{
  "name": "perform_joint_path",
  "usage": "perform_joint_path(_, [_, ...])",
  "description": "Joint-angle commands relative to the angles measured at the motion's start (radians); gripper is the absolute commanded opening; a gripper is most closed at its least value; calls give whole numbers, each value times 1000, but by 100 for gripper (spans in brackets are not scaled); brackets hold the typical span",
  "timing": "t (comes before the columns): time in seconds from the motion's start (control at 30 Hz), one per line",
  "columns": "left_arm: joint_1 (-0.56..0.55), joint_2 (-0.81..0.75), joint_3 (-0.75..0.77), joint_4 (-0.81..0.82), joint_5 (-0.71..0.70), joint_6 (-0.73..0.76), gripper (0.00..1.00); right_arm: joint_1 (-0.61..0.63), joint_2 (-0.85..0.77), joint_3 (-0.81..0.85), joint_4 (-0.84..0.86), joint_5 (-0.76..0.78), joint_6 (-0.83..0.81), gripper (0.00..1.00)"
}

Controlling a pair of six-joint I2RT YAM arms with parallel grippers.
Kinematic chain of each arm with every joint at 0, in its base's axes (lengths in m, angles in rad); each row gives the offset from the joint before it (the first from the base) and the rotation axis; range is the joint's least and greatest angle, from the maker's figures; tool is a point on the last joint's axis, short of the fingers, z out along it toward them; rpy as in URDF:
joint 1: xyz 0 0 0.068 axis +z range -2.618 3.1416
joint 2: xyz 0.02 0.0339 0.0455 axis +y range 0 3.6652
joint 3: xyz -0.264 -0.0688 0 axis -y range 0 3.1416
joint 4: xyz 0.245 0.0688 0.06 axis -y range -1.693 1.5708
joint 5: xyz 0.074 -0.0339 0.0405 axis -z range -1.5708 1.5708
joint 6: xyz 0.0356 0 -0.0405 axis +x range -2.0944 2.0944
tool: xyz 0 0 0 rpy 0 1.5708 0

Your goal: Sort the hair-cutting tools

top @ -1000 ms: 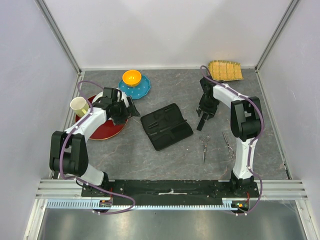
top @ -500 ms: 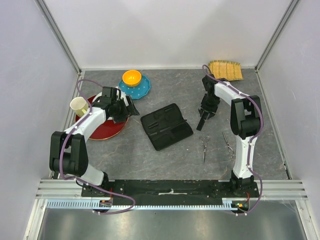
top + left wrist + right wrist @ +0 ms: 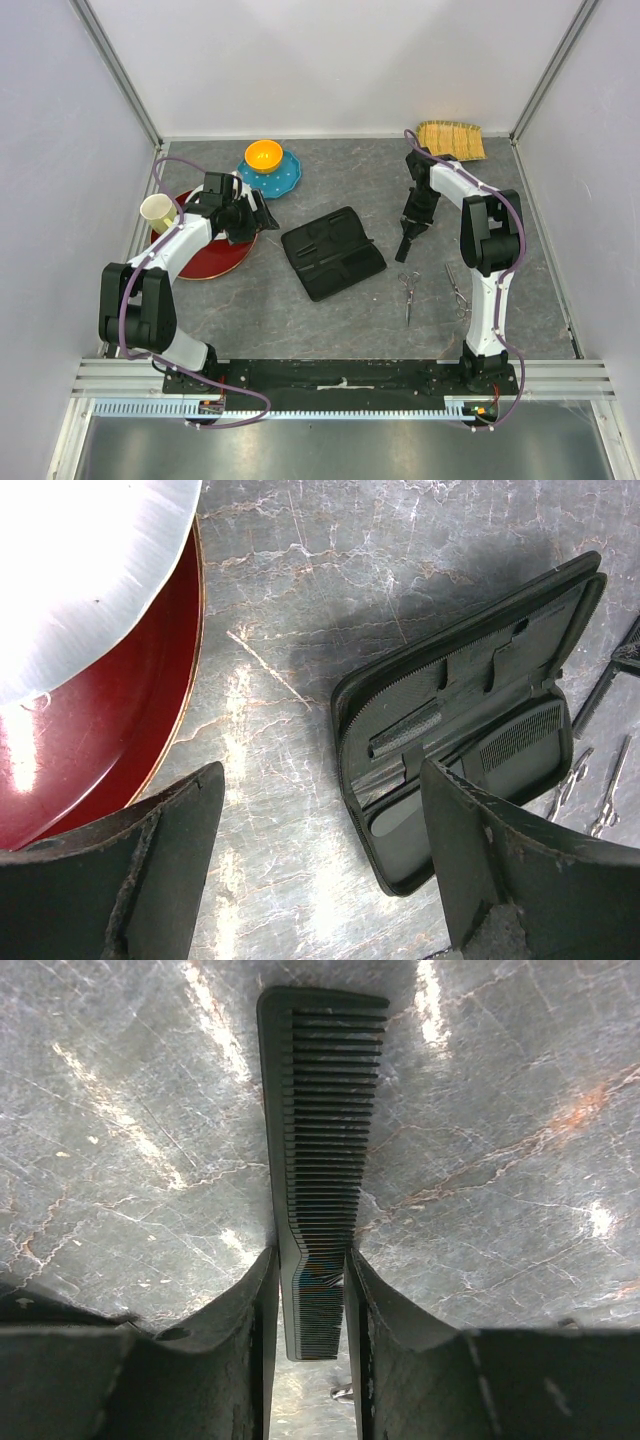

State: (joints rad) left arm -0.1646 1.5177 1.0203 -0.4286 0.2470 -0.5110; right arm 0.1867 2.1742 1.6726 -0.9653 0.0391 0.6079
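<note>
My right gripper (image 3: 409,230) is closing on a slim black comb (image 3: 403,250), right of the open black zip case (image 3: 345,268). In the right wrist view the comb (image 3: 322,1140) runs out from between the fingers (image 3: 250,1310), above the grey table. Two silver scissors lie on the table near the right arm, one (image 3: 408,290) beside the other (image 3: 457,288); both show at the edge of the left wrist view (image 3: 600,795). A second comb (image 3: 520,738) sits inside the case (image 3: 400,865). My left gripper (image 3: 255,215) (image 3: 320,830) is open and empty by the red plate.
A red plate (image 3: 215,262) with a cream cup (image 3: 157,210) stands at the left. A blue plate (image 3: 287,180) holding an orange bowl (image 3: 264,154) is at the back. A yellow woven mat (image 3: 452,140) lies at the back right. Walls enclose the table.
My right gripper, now closing on the comb, has shifted slightly right and toward the back. The left arm has barely moved.
</note>
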Motion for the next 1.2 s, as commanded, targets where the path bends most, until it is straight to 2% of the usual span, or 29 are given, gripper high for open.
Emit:
perform_joint_path(0.0, [4,-5,20,34,29,26,85,-6,73,-10,-10,19,-36,34])
perform_joint_path(0.23, [5,-7,20,53,72,26,84,-9,70,-7,-3,7,-56,30])
perform_joint_path(0.43, [4,-1,8,116,190,22,82,-7,23,-4,-1,-16,-80,30])
perform_joint_path(0.7, [0,4,1,156,244,19,80,-6,-36,15,-3,-31,-111,31])
perform_joint_path(0.8, [-3,4,1,160,248,17,80,-6,-37,24,-19,-9,-122,37])
perform_joint_path(0.83, [-3,6,0,160,250,19,80,-7,-36,21,-21,10,-126,44])
perform_joint_path(0.93, [-7,6,1,162,248,16,80,-6,-19,29,-32,21,-143,54])
perform_joint_path(1.17, [-9,6,-5,165,248,11,80,-9,35,42,-38,27,-165,57])
